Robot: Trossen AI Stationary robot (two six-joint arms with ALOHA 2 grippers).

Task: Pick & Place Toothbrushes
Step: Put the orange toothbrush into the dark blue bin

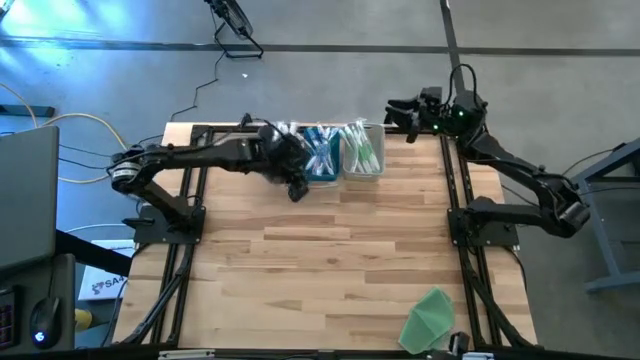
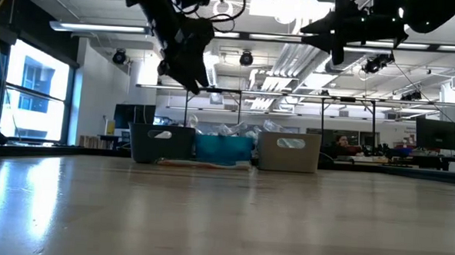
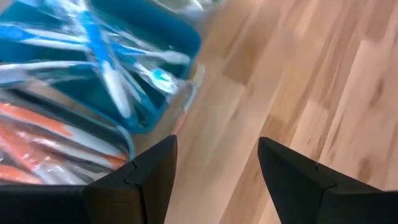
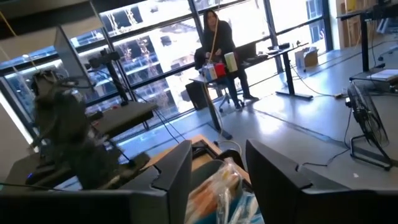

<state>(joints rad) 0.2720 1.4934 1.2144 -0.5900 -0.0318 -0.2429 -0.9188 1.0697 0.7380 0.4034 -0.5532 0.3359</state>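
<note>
Looking at the blue bin (image 1: pixel 322 165), you see light blue toothbrushes (image 3: pixel 106 68) lying in it, orange ones in the dark bin beside it and green ones in the clear bin (image 1: pixel 362 150) on its other side. Your left gripper (image 1: pixel 296 188) hangs just off the blue bin's near edge, fingers spread and empty. Your right gripper (image 1: pixel 396 108) waits beyond the clear bin, parted, nothing between its fingers. No writing is readable on the bins.

We're in what looks like an open-plan robotics lab or office: exposed ceiling ducts (image 2: pixel 285 49) overhead, tall windows (image 4: pixel 149 56), desks with monitors (image 2: pixel 435 135), a person (image 4: pixel 217 43) sitting back there, cables trailing across grey floor (image 1: pixel 330 25)
</note>
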